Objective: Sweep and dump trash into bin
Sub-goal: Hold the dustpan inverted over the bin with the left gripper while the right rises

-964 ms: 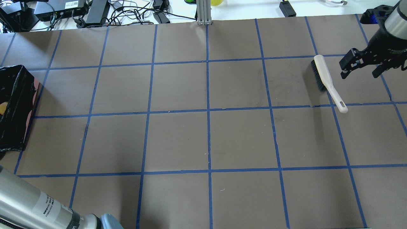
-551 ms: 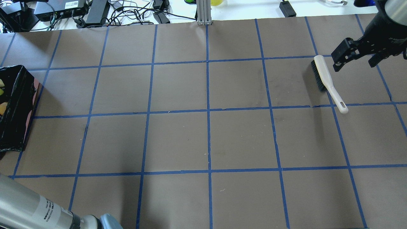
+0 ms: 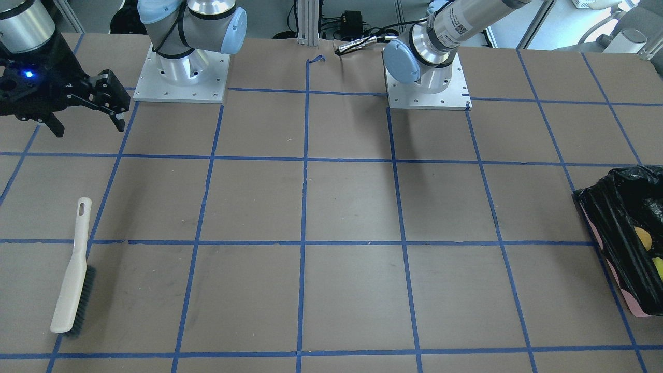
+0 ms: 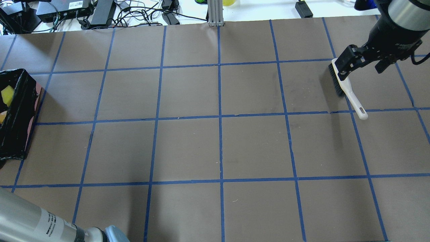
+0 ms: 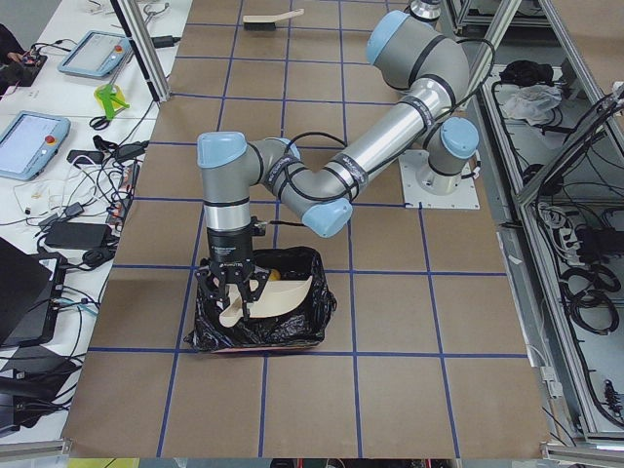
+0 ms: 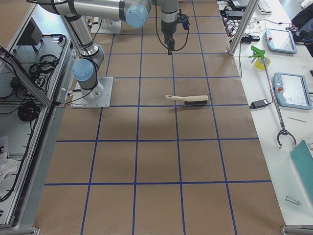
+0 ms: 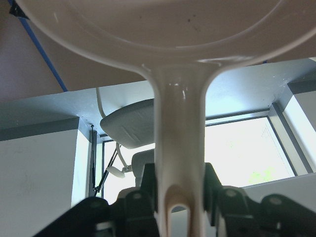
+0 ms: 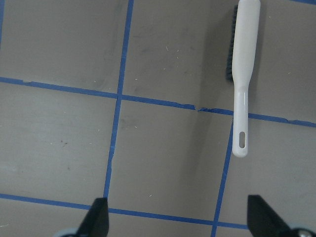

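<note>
The bin (image 4: 16, 134), pink with a black bag, stands at the table's left end, and shows too in the front view (image 3: 616, 207) and the left view (image 5: 205, 336). A yellow sponge wedge (image 4: 6, 95) and a golden-brown piece (image 4: 2, 117) lie in it. I cannot make out the cream slice. My left gripper (image 5: 232, 285) is shut on the beige dustpan's handle (image 7: 178, 148) and holds the tilted dustpan (image 5: 283, 297) over the bin. My right gripper (image 4: 364, 64) is open and empty above the brush (image 4: 340, 80).
The beige brush with black bristles lies flat at the right end (image 3: 72, 274), also in the right wrist view (image 8: 245, 74) and the right view (image 6: 188, 100). Cables and boxes (image 4: 84, 13) sit past the far edge. Both arm bases (image 3: 181, 77) stand on the robot's side.
My right gripper has moved left and away, from beside the brush to over its head. The yellow sponge wedge has come into view inside the bin.
</note>
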